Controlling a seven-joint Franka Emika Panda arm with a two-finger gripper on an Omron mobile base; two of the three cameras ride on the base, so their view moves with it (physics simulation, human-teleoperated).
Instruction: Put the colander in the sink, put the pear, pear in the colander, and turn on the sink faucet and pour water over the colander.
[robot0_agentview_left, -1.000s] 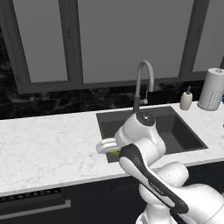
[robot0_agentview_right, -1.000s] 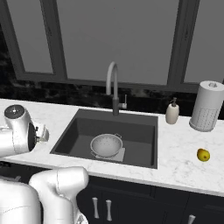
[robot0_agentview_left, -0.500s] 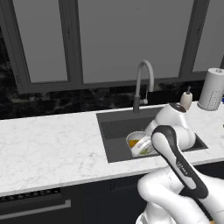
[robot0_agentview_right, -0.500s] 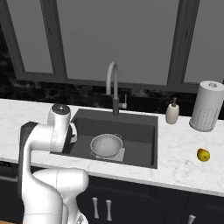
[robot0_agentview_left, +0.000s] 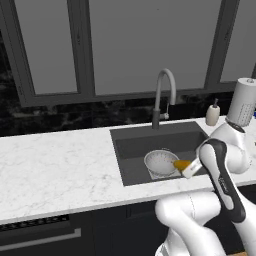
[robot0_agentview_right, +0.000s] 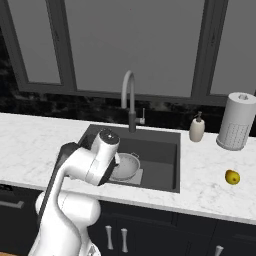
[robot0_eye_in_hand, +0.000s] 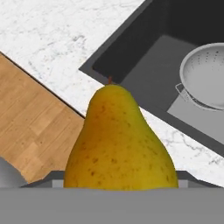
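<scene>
The hand (robot0_agentview_left: 186, 168) grips a pear (robot0_eye_in_hand: 120, 144) at the sink's (robot0_agentview_right: 165, 145) front edge, just beside the colander (robot0_agentview_left: 161, 162). In the hand view the pear's long axis runs up the picture, stem end away from the hand. The colander sits upright in the sink on the lighter patch, nothing in its bowl. The second pear (robot0_agentview_right: 231, 176) lies on the bench (robot0_agentview_right: 210, 185), right of the sink.

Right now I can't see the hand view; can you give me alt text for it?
A speckled yellow-orange pear fills the foreground at the gripper. Behind it sits the dark grey rectangular sink in a white marble counter, with the empty perforated silvery colander inside.
</scene>
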